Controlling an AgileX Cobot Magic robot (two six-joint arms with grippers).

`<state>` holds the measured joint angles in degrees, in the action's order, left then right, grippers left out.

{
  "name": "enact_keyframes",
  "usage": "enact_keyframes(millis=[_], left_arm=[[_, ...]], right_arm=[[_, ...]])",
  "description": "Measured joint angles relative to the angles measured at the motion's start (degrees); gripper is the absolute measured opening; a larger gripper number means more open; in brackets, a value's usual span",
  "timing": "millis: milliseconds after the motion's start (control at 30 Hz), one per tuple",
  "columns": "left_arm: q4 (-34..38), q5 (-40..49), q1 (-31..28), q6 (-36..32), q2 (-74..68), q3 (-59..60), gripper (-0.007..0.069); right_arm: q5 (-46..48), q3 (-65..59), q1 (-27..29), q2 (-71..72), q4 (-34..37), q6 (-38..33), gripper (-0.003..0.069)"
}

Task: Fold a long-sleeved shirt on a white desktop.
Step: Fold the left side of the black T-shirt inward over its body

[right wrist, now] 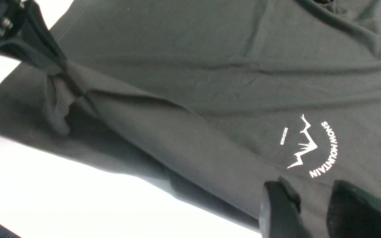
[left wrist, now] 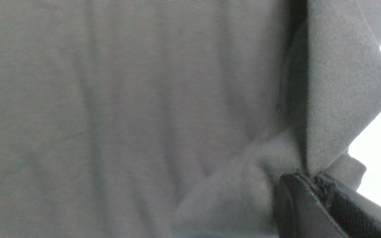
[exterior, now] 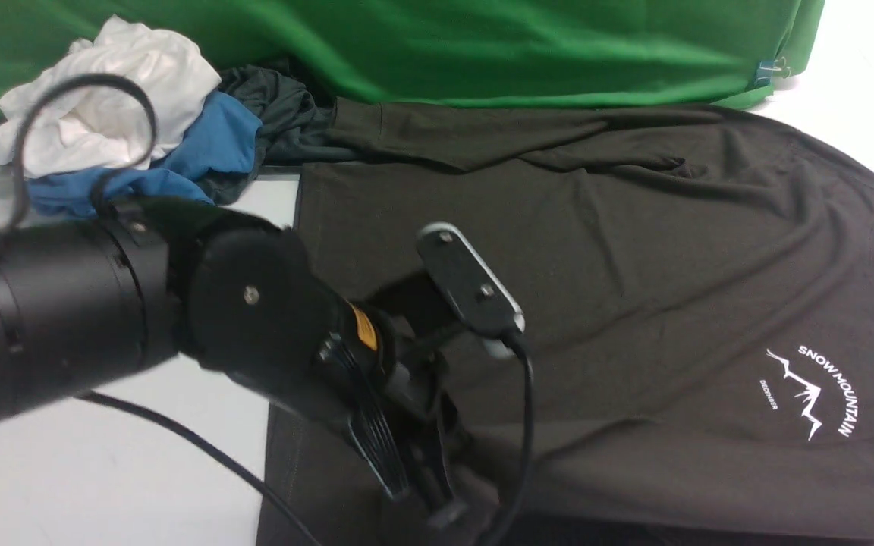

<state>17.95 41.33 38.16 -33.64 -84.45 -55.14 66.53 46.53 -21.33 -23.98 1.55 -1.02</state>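
The long-sleeved shirt (exterior: 634, 303) lies spread on the white desktop (exterior: 103, 470), dark brownish-black, with its white mountain logo (exterior: 812, 394) at the right and its collar at the right edge. My left gripper (exterior: 437, 508) points down at the near edge, shut on a bunched fold of the shirt's near sleeve (left wrist: 326, 115); the jaws meet with fabric pinched between them. In the right wrist view that sleeve (right wrist: 177, 138) runs lifted and taut across the body. My right gripper (right wrist: 313, 195) hovers over the shirt beside the logo (right wrist: 309, 148), its jaws apart with nothing between them.
A pile of white (exterior: 103, 91), blue (exterior: 209, 144) and dark grey-green garments (exterior: 278, 106) sits at the back left. A green cloth backdrop (exterior: 520, 45) hangs behind. A black cable (exterior: 179, 440) trails over the desktop under the left arm.
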Motion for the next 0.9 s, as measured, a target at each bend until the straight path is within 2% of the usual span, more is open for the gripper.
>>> enact_keyframes(millis=[267, 367, 467, 600, 667, 700, 800, 900], left_arm=[[0.00, -0.79, -3.42, -0.15, -3.82, -0.45, 0.0026], [-0.13, -1.79, -5.26, -0.15, -5.84, -0.45, 0.0049], [-0.28, -3.20, -7.09, -0.15, -7.25, -0.45, 0.0109], [-1.00, -6.94, -9.74, -0.15, -8.02, -0.45, 0.0289], [-3.44, -10.92, -11.04, -0.09, -8.02, -0.45, 0.0402], [-4.46, -11.82, -11.39, 0.39, -8.02, -0.52, 0.0430], [-7.02, -11.02, -12.04, 6.41, -7.67, -1.40, 0.0465], [-7.22, -6.77, -11.34, 9.64, -5.89, -2.13, 0.0402]], right_arm=[[-0.50, 0.00, 0.00, 0.00, 0.07, 0.00, 0.0242], [-0.68, 0.00, 0.00, 0.00, 0.99, 0.00, 0.0242], [-0.86, 0.00, 0.00, 0.00, 1.98, 0.00, 0.0242], [-0.86, 0.00, 0.00, 0.00, 3.35, 0.00, 0.0242], [-0.86, 0.00, 0.00, 0.00, 3.69, 0.00, 0.0242], [-0.86, 0.00, 0.00, 0.00, 3.75, 0.00, 0.0242], [-0.86, 0.00, 0.00, 0.00, 3.88, 0.00, 0.0242], [-0.86, 0.00, 0.00, 0.00, 3.99, 0.00, 0.0242]])
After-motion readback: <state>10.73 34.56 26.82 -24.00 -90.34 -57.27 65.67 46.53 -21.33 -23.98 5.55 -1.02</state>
